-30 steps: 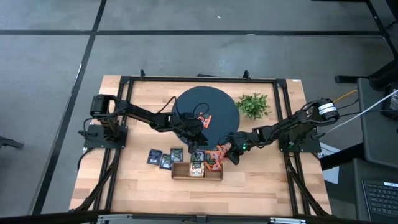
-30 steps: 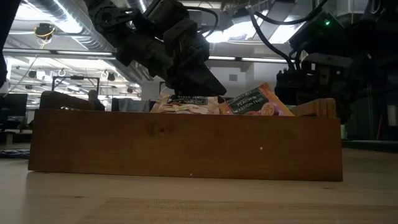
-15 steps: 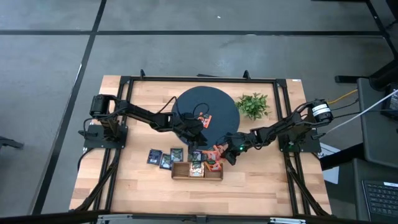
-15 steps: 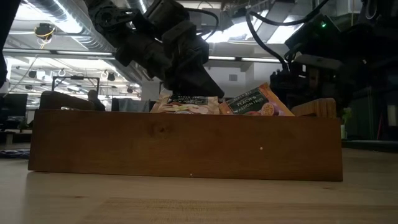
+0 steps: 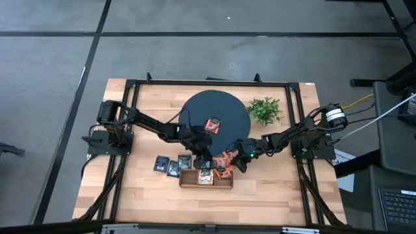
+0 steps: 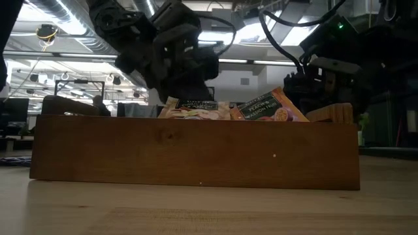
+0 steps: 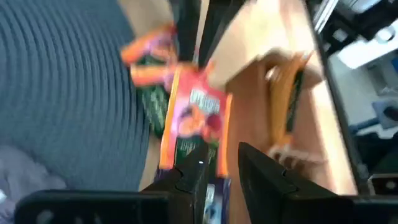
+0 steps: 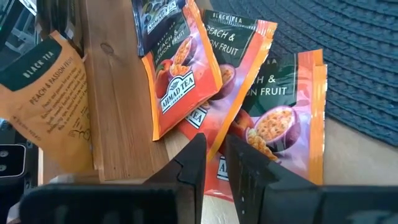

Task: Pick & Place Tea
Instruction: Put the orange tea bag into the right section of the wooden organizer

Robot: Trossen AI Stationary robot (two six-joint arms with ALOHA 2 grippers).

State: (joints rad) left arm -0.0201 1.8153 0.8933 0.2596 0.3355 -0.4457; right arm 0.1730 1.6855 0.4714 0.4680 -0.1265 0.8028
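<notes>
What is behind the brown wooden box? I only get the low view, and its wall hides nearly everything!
Observer: In the high view, a round dark ribbed mat lies behind that narrow brown wooden tray, with one orange-red square sachet on it.
Operator: Is any tea outside the box?
Observer: Yes, three dark flat square sachets lie on the table, on the left arm's side of the tray.
Operator: What does the right arm see?
Observer: The right end effector hangs over overlapping orange-red peach and passion fruit sachets at the tray's edge.
</notes>
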